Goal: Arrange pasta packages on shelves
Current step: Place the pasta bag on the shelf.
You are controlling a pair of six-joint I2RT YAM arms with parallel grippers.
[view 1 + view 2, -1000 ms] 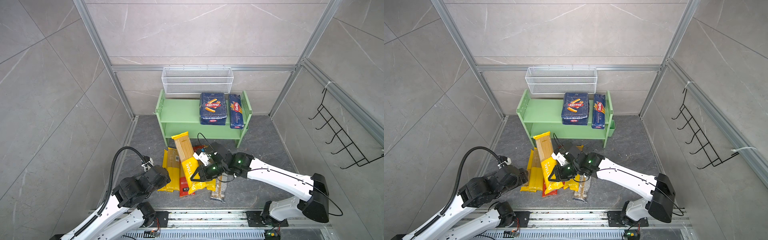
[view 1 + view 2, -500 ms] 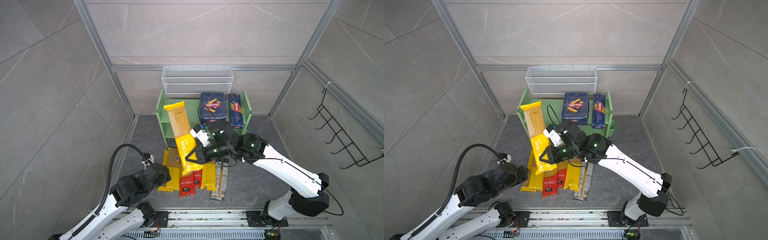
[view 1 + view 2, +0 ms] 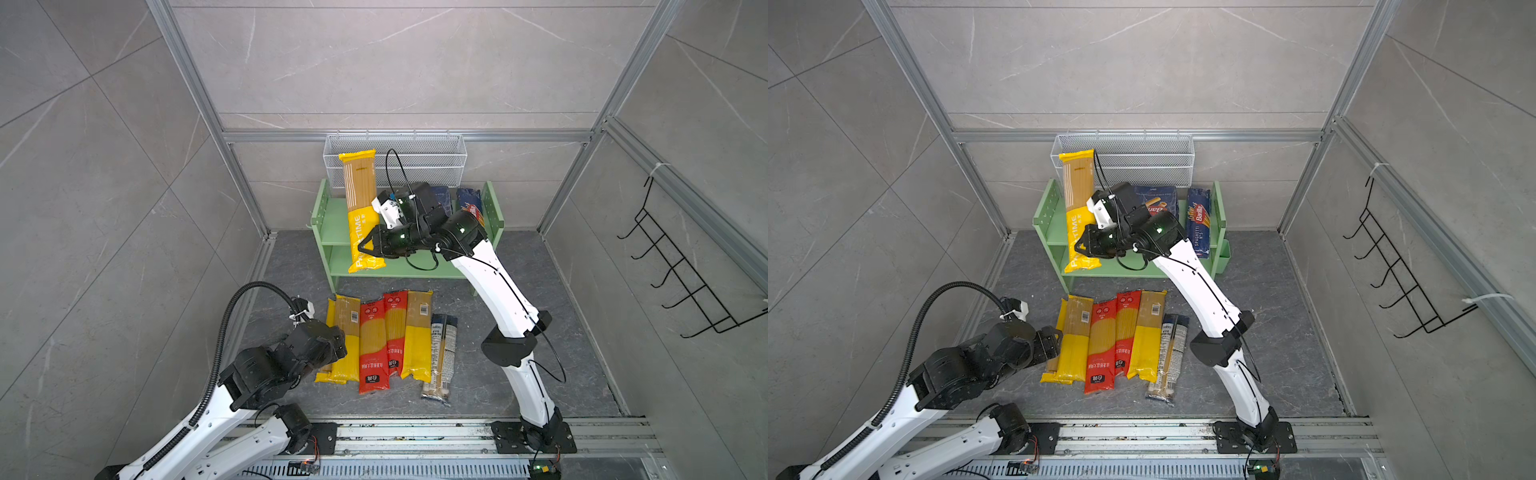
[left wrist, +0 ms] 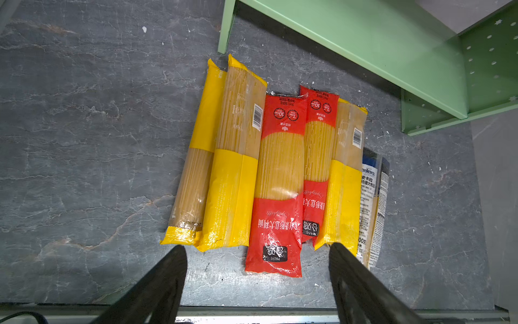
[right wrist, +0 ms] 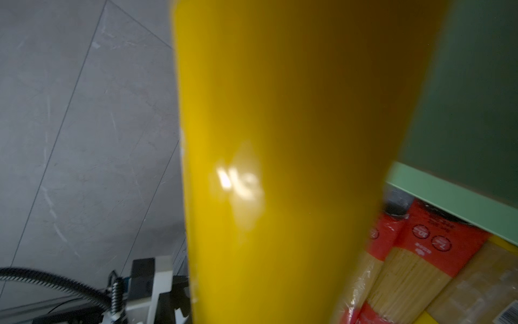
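Right tool [image 3: 365, 245] pinches a yellow spaghetti bag [image 3: 358, 187] by its lower half, upright before the green shelves [image 3: 492, 208], likely for standing it there; left tool [image 4: 256, 248], spread, hovers by the remaining bags [image 4: 280, 168] lying before the shelves.

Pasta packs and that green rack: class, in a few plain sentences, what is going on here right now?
The right gripper is shut on a long yellow spaghetti bag, holding it upright at the light green shelves. Two dark blue Barilla packs, a wide one and a narrow one, are already on the top shelf. Six more packs lie side by side on the floor in front. The left gripper is open and empty beside them.
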